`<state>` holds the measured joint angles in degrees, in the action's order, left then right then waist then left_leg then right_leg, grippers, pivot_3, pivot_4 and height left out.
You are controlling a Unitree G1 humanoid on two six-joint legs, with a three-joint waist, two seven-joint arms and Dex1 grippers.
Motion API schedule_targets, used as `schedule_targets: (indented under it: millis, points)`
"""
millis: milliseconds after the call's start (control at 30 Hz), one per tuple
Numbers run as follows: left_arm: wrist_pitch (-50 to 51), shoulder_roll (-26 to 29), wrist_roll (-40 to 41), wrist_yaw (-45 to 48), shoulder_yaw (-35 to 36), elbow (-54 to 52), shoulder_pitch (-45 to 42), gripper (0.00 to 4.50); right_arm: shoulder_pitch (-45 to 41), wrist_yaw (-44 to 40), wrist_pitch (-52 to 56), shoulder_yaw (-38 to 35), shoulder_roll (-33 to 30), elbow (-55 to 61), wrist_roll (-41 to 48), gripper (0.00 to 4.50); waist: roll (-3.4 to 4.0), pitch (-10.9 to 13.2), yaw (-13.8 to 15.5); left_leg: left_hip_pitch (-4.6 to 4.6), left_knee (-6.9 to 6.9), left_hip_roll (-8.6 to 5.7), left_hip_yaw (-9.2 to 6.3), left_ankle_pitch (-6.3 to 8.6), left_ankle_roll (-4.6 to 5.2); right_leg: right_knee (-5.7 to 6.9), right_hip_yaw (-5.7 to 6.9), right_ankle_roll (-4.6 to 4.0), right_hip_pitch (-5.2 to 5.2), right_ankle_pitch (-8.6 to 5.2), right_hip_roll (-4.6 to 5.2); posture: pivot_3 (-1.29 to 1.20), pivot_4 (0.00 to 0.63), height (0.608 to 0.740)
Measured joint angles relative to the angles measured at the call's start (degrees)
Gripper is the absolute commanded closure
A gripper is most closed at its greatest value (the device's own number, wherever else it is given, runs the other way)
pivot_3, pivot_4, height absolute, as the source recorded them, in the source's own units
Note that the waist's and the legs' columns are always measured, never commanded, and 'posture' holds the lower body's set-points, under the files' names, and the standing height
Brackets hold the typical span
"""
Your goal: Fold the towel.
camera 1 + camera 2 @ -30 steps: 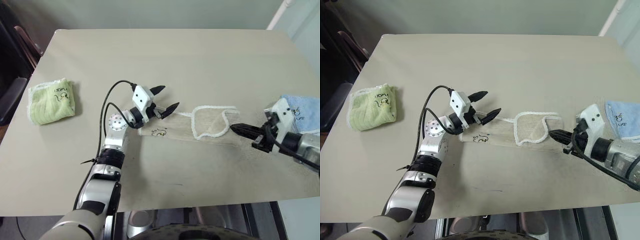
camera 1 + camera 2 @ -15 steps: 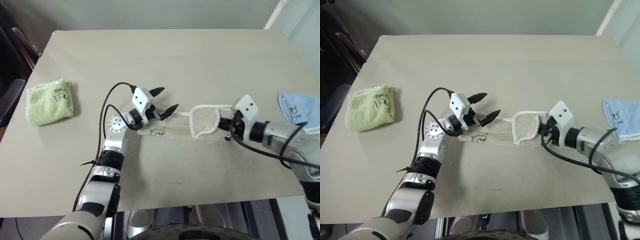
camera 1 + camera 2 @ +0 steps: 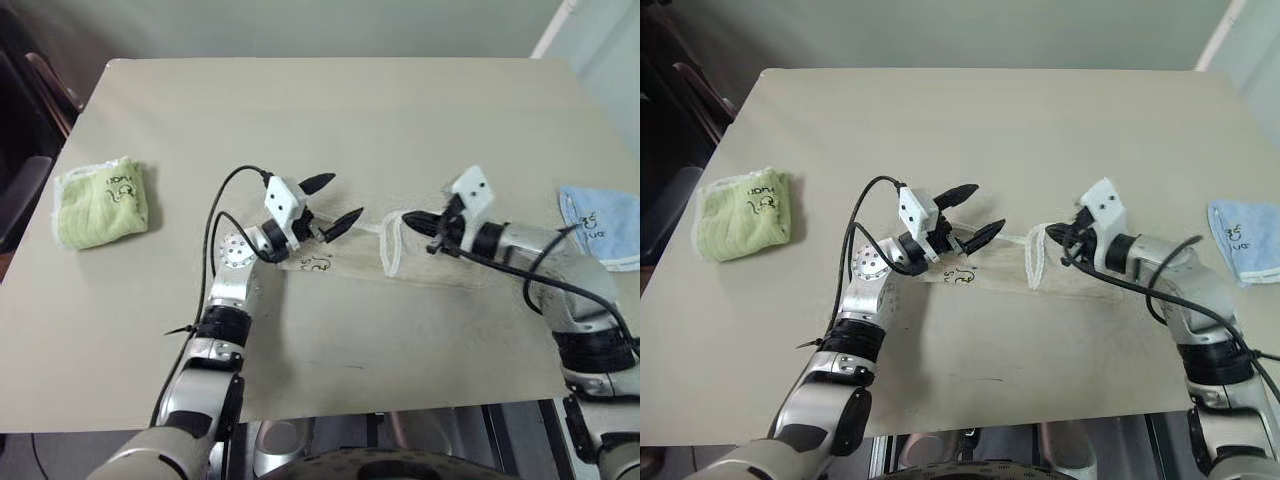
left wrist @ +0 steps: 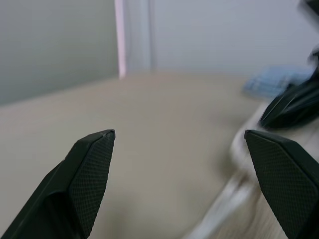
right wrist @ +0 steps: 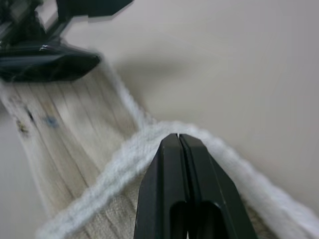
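The towel (image 3: 345,268), a beige strip with white corded edging and a small dark logo (image 3: 318,264), lies across the middle of the table (image 3: 350,110). My right gripper (image 3: 416,220) is shut on the corded edge of its folded-over right end and holds that flap up off the cloth. In the right wrist view the black fingertips (image 5: 180,149) are pressed together, with the white cord (image 5: 124,159) curving around them. Above the towel's left end, near the logo, my left gripper (image 3: 338,198) hangs open with nothing in it.
A light-green folded towel (image 3: 100,200) lies at the table's left edge. Near the right edge sits a light-blue towel (image 3: 600,225). A dark chair (image 3: 30,120) stands beyond the left side. The far half of the table is bare.
My right gripper has carried the towel's right end leftward toward the left gripper, so the flap now stands up and narrow. The left gripper stays open, in almost the same place.
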<state>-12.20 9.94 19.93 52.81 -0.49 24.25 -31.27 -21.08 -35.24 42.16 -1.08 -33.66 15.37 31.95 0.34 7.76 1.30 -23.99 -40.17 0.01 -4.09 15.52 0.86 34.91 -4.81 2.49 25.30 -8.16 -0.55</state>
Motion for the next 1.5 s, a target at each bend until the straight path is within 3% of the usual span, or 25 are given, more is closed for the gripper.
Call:
schedule_targets:
  millis: [67, 167, 300, 500, 733, 1067, 1267, 1500]
  points:
    - [2.9, -1.2, 4.1, 1.9, 0.2, -4.1, 0.0, 0.17, 1.8, 0.8, 0.8, -4.8, 0.5, 2.8, 3.1, 4.48, 0.00, 0.0, 0.0, 0.00, 0.00, 0.00, 0.04, -0.01, -0.01, -0.02, 0.00, -0.04, -0.02, -0.03, 0.01, 0.00, 0.150, 0.740]
    - [4.2, -1.7, 5.9, 3.6, -0.1, -6.3, -0.1, 0.91, 6.5, 2.3, 0.9, -10.9, 1.2, 7.9, 6.4, 4.50, -0.01, 0.0, 0.0, 0.13, 0.00, 0.03, 0.03, -0.01, -0.02, 0.01, 0.00, -0.46, -0.14, -0.38, -0.01, 0.00, 0.150, 0.740]
    - [4.3, -2.0, 3.3, 6.0, -3.8, -6.3, -0.3, 2.38, 11.3, 4.8, 0.8, -14.2, 3.1, 10.0, 7.4, 4.50, -0.01, 0.0, -0.1, 0.16, -0.01, 0.02, 0.02, 0.00, -0.01, 0.01, -0.01, -0.46, -0.15, -0.26, 0.00, 0.00, 0.150, 0.740]
    - [4.5, -2.5, -0.4, 8.1, -9.2, -6.2, -1.1, 4.47, 12.0, 9.4, -1.8, -15.5, 5.8, 9.6, 5.5, 4.50, 0.00, 0.0, -0.4, 0.25, -0.01, 0.03, 0.02, -0.17, 0.22, -0.04, -0.05, -0.29, -0.22, 0.00, 0.00, 0.00, 0.150, 0.740]
    - [2.1, -4.7, -5.3, 5.4, -10.2, -0.3, -1.9, 4.47, 13.5, 12.5, -6.1, -12.4, 10.0, 7.1, 0.1, 4.50, 0.00, 0.0, -0.5, 0.27, 0.00, 0.03, -0.01, -0.28, 0.31, -0.05, -0.04, 0.02, -0.24, -0.04, -0.01, 0.00, 0.150, 0.740]
    - [-2.9, -8.9, -9.1, -1.3, -9.6, 7.6, -7.3, 4.47, 9.7, 12.4, -9.0, -9.7, 9.5, 2.1, -4.8, 4.50, 0.01, 0.0, -0.4, 0.17, 0.02, -0.02, -0.02, -0.28, 0.29, -0.13, -0.06, -0.29, -0.23, 0.20, 0.03, 0.00, 0.150, 0.740]
    - [-4.8, -9.0, -10.2, -1.9, -9.5, 10.0, -8.4, 4.47, 8.9, 12.0, -9.9, -9.2, 8.6, 0.7, -6.3, 4.50, 0.01, 0.0, -0.4, 0.16, 0.10, -0.01, -0.03, -0.22, 0.22, -0.17, -0.06, -0.01, -0.21, 0.21, 0.02, 0.00, 0.150, 0.740]
    - [-5.1, -8.3, -14.5, -0.6, -13.6, 11.9, -8.2, 4.47, 6.1, 14.1, -14.8, -8.1, 13.5, -5.6, -9.7, 4.50, 0.04, 0.0, -0.4, 0.14, 0.10, -0.01, -0.05, -0.16, 0.25, -0.22, -0.05, 0.00, -0.19, 0.22, 0.03, 0.00, 0.150, 0.740]
